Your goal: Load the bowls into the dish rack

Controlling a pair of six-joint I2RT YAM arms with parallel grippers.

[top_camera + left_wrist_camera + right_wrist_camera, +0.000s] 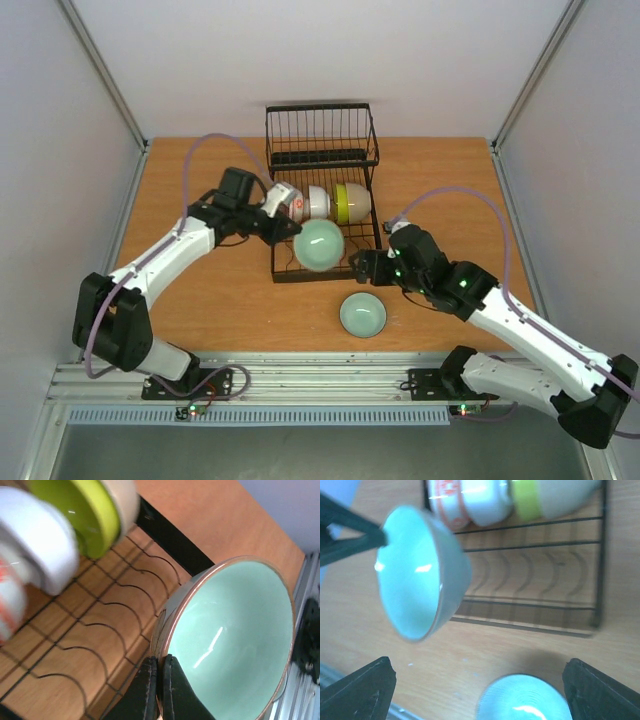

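Note:
The black wire dish rack stands at the table's back centre. A red-patterned bowl, a white bowl and a yellow-green bowl stand on edge in it. My left gripper is shut on the rim of a celadon bowl and holds it tilted above the rack's front prongs. That bowl also shows in the top view and the right wrist view. A second celadon bowl sits upright on the table in front of the rack. My right gripper is open and empty, just above and behind that bowl.
The rack's taller basket section is at its far end. The table's near edge has a metal rail. Grey walls close in the left and right sides. Bare wood lies left and right of the rack.

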